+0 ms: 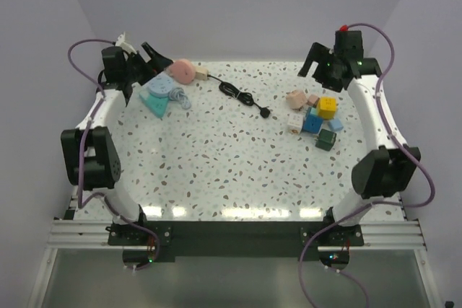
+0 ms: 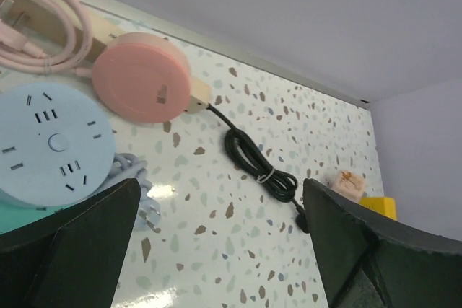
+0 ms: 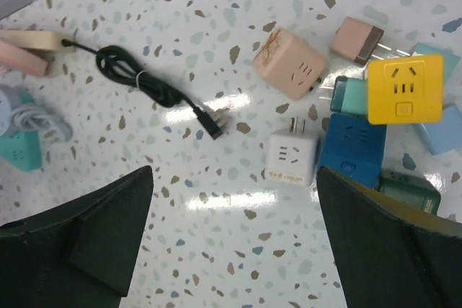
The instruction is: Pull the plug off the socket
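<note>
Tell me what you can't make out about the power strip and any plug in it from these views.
- Left wrist view: the outlets of the beige power strip, covered by the pink round disc and pink cable; whether a plug sits there is hidden.
- Right wrist view: the strip is cut off by the left edge.
- Top view: the strip is too small to show outlets.

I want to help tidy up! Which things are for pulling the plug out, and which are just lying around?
For the job: beige power strip, its black cord, pink round piece sitting over it, maybe the plug.
Just lying about: blue round socket, yellow cube, blue cube, white cube.
</note>
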`<action>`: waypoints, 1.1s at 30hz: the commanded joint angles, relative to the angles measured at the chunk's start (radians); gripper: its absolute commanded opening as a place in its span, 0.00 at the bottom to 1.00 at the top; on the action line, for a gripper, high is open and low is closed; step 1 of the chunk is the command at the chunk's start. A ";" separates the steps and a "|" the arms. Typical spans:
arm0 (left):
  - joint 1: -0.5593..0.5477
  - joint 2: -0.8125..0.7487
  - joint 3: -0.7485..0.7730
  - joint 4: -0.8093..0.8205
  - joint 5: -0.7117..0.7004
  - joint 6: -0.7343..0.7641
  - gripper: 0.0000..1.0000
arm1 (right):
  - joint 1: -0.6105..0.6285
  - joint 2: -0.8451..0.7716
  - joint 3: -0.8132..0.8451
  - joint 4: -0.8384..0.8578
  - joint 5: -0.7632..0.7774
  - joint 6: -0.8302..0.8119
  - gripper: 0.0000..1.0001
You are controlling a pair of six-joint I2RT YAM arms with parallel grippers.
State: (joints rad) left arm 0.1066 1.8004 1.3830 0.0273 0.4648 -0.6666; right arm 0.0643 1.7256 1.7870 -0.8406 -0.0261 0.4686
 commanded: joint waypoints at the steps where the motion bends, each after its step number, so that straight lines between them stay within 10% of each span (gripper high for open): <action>1: 0.002 -0.207 -0.088 0.042 0.077 0.033 1.00 | -0.003 -0.154 -0.135 0.116 -0.116 -0.024 0.99; 14: -0.024 -0.688 -0.482 0.091 0.135 0.061 1.00 | -0.003 -0.785 -0.639 0.184 -0.183 -0.038 0.99; 33: -0.074 -0.728 -0.498 0.080 0.149 0.131 1.00 | 0.029 -1.049 -0.603 -0.083 0.111 0.048 0.99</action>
State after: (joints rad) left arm 0.0475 1.0760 0.8524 0.0708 0.5995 -0.5777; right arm 0.0795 0.6758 1.1355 -0.8867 -0.0166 0.4946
